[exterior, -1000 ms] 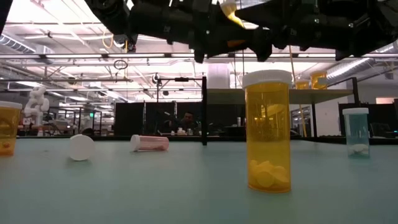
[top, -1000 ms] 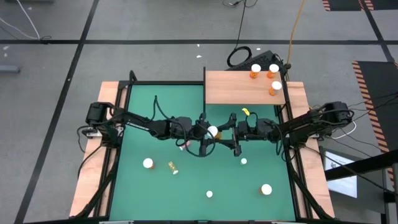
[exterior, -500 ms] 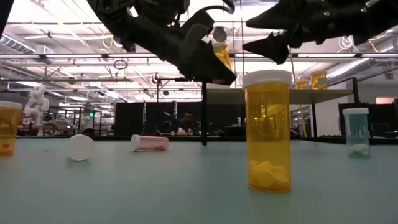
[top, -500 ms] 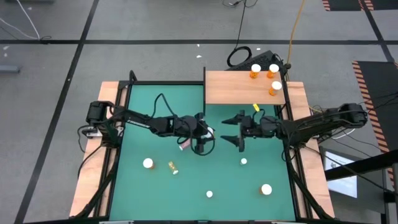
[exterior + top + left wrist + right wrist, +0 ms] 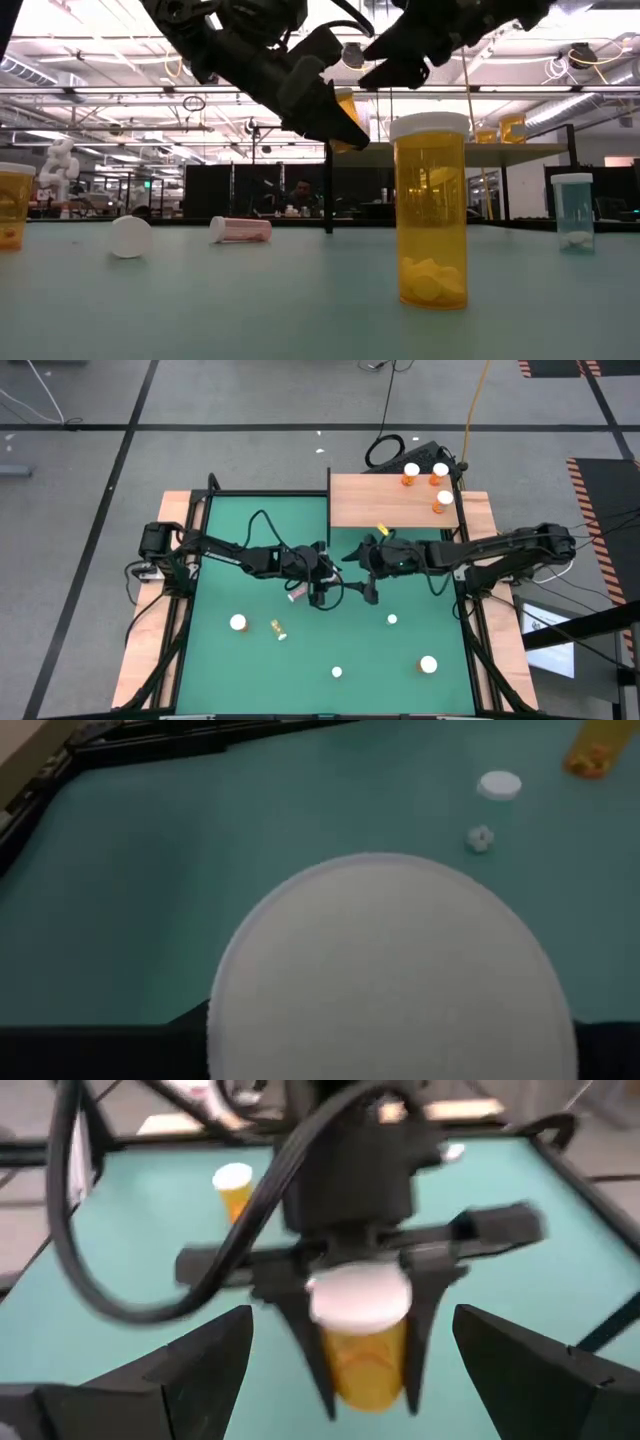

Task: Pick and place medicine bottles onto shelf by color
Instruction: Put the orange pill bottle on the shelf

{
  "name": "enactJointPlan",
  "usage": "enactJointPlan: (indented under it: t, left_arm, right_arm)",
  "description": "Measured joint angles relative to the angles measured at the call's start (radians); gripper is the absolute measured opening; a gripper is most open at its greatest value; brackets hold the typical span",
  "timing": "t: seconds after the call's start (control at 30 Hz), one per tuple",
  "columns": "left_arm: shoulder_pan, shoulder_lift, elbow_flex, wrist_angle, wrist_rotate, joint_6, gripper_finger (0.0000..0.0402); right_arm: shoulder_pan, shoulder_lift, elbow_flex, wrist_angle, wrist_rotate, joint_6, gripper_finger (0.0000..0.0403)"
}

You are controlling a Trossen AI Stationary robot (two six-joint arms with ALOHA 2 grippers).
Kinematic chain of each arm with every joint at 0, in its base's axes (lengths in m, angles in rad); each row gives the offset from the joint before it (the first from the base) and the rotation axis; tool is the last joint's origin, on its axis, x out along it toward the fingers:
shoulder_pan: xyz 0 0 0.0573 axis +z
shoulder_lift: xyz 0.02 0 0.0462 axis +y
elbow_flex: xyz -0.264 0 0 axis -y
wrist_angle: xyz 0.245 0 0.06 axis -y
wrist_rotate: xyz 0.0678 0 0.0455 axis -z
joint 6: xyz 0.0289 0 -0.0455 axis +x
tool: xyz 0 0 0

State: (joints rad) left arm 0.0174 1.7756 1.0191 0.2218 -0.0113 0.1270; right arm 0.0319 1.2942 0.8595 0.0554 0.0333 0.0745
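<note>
Above mat centre: orange medicine bottle (image 5: 362,1342), white cap, clamped in left gripper (image 5: 322,573), lifted clear of counter (image 5: 250,670). Right gripper (image 5: 362,567) just beside it, fingers spread wide, holding nothing. Likely handover: right should straddle body below cap, square up, clamp before left lets go. Bottle smooth translucent plastic cylinder, slippery. Shelf (image 5: 375,505) flat pale wood, three orange bottles (image 5: 441,475) at far corner.
</note>
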Motion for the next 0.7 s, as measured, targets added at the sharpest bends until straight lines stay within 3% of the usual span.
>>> enactJointPlan:
  t: [0.33,0.53,0.7]
  left_arm:
    - [-0.017,0.0,0.0,-0.033,0.002,0.028,0.0196]
    - [-0.024,0.0,-0.001,-0.058,0.001,0.022,0.0173]
    - [-0.025,0.0,-0.002,-0.084,-0.004,0.014,0.0184]
  right_arm:
    - [-0.002,0.132,0.004,0.108,-0.009,-0.011,0.0339]
    - [-0.002,0.219,0.003,0.203,-0.005,-0.018,0.0338]
    - [-0.003,0.244,0.001,0.233,-0.003,-0.061,0.0338]
